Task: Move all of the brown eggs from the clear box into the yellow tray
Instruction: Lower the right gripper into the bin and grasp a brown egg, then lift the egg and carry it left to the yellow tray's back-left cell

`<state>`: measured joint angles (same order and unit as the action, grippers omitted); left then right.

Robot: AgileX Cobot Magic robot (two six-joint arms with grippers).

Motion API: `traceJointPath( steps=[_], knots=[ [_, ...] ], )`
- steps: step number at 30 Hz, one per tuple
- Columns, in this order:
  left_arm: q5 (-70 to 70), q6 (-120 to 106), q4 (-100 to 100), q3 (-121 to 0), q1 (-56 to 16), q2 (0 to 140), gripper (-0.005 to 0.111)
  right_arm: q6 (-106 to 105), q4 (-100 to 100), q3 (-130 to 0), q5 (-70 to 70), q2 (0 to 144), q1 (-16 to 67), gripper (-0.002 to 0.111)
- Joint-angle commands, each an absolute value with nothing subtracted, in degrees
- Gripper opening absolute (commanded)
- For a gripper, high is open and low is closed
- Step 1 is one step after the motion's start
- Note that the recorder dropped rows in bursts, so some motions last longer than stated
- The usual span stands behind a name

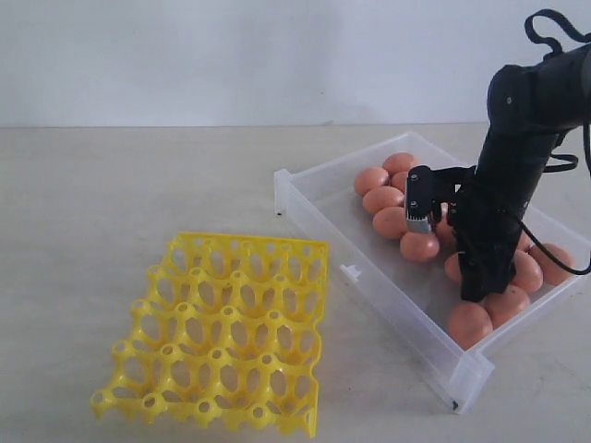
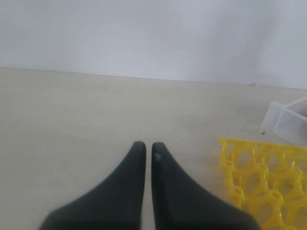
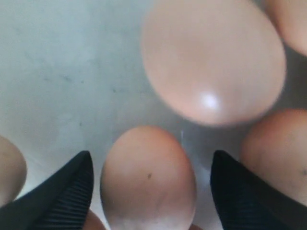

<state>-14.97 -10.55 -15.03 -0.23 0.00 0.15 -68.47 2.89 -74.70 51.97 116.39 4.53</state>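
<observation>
Several brown eggs (image 1: 383,198) lie in the clear box (image 1: 365,281) on the right of the exterior view. The yellow tray (image 1: 222,337) sits to its left with nothing in its cups. My right gripper (image 3: 149,158) reaches down into the box and stands open. One brown egg (image 3: 147,177) lies between its fingers (image 3: 72,187) with a small gap on each side. Other eggs (image 3: 213,62) lie close around it. My left gripper (image 2: 145,144) is shut with nothing in it, above bare table beside the tray's edge (image 2: 259,177).
The right arm (image 1: 508,175) leans over the far side of the box and hides some eggs. A corner of the box (image 2: 288,122) shows in the left wrist view. Pale tabletop (image 1: 111,185) spreads left of the box and behind the tray.
</observation>
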Motion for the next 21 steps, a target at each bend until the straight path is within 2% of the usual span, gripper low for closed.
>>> traceJointPath(
  steps=[1,4,7,15,21],
  knots=[
    [-14.8,-10.1,-15.2,0.0,0.0,0.0,0.004,-68.1,1.8,-74.7,50.7,116.6,4.5,0.048],
    [-14.8,-10.1,-15.2,0.0,0.0,0.0,0.004,-67.3,1.8,-74.7,49.5,116.6,4.5,0.026],
    [-14.8,-10.1,-15.2,0.0,0.0,0.0,0.004,-65.3,4.1,-74.7,49.3,116.6,4.5,-0.001],
    [-14.8,-10.1,-15.2,0.0,0.0,0.0,0.004,-54.5,21.9,-74.7,46.7,115.8,4.5,0.0],
    [-14.9,-10.1,-15.2,0.0,0.0,0.0,0.004,-60.0,45.6,-74.7,45.3,110.1,4.5,0.0]
  ],
)
